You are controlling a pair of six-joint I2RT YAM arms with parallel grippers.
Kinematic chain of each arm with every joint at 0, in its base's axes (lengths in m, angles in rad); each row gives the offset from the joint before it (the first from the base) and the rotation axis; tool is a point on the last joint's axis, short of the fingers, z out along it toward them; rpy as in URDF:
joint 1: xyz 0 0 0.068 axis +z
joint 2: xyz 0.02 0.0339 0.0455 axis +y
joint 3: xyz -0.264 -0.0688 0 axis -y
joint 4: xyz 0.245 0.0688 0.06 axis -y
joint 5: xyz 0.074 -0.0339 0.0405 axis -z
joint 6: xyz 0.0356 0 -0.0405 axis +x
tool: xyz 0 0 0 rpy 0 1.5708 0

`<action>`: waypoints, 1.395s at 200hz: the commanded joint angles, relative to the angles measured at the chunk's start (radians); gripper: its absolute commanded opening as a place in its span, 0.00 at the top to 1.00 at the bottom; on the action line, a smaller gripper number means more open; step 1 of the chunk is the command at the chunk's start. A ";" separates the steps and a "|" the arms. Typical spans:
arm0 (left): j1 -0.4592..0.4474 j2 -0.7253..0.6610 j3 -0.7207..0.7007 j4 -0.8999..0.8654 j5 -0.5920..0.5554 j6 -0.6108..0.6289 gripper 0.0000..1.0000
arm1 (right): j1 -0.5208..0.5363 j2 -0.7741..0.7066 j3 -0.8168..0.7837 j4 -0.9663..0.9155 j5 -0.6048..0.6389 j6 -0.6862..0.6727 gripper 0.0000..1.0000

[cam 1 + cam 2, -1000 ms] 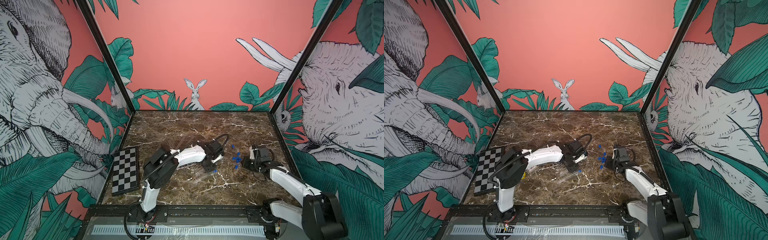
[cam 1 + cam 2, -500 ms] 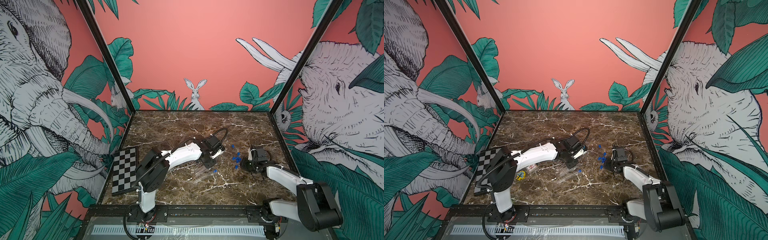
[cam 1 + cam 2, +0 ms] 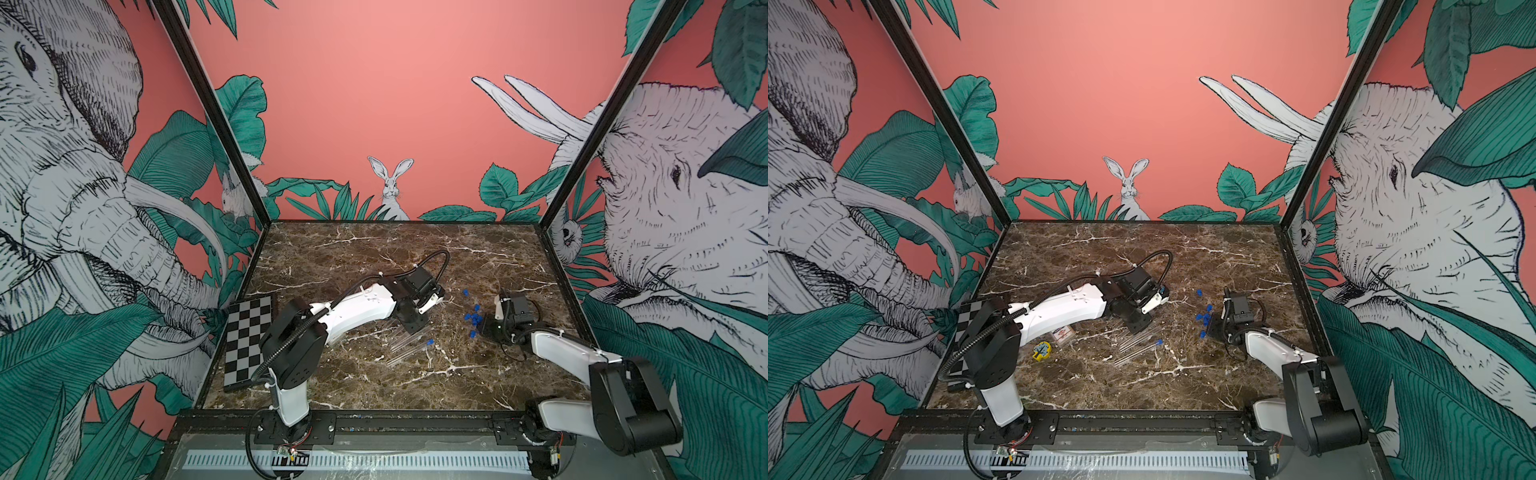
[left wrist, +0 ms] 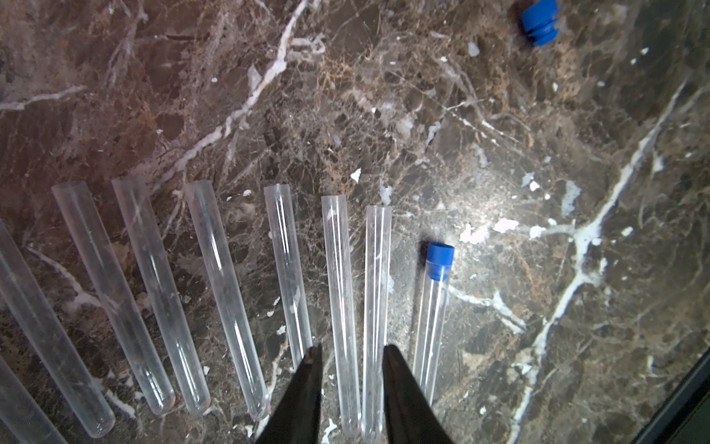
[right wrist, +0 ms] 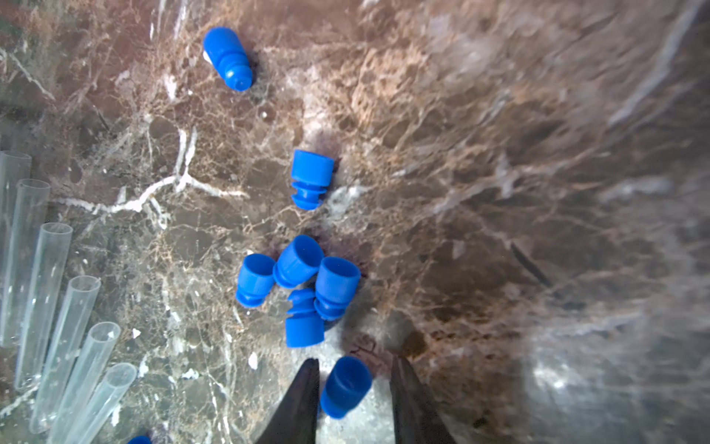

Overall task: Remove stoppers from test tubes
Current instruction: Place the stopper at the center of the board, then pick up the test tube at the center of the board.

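Stoppers [image 5: 297, 261], tiny bright blue plastic plugs, cluster toward the marble bench's [image 3: 374, 257] right edge; one caps a slim clear test tube [image 4: 430, 326] mid-bench. Judged light and slick: pinch its head. Right hand [image 5: 355, 361] released; left hand [image 4: 351, 347] grip indeterminate.

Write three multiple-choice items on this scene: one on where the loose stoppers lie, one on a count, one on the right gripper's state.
1. On the table, the loose stoppers lie: A) beside the right gripper; B) at the front edge; C) at the back edge.
2. In the left wrist view, how many test tubes are stoppered? A) none; B) one; C) four.
3. The right gripper is: A) shut on a tube; B) open, a stopper between its jaws; C) shut on nothing.
Key: A, the cluster sits right by it; B, a single tube wears a blue plug; B, its jaws stand apart around that stopper.
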 commanded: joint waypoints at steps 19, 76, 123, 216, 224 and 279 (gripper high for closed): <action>0.000 -0.077 -0.044 -0.022 0.036 -0.024 0.70 | -0.005 -0.109 0.000 -0.076 0.035 0.000 0.64; -0.036 -0.074 -0.095 -0.016 0.058 -0.060 0.71 | -0.006 -0.197 0.042 -0.159 0.022 -0.059 0.51; -0.055 -0.032 -0.107 0.025 0.109 -0.080 0.72 | -0.005 -0.226 0.025 -0.123 -0.014 -0.054 0.31; -0.091 0.055 -0.098 0.037 0.093 -0.081 0.71 | -0.005 -0.237 -0.006 -0.092 -0.002 -0.045 0.26; -0.093 0.064 -0.094 0.037 0.088 -0.081 0.71 | -0.005 -0.236 -0.005 -0.091 -0.003 -0.045 0.26; -0.106 0.075 -0.122 0.053 0.049 -0.089 0.70 | -0.006 -0.231 -0.009 -0.082 -0.009 -0.040 0.26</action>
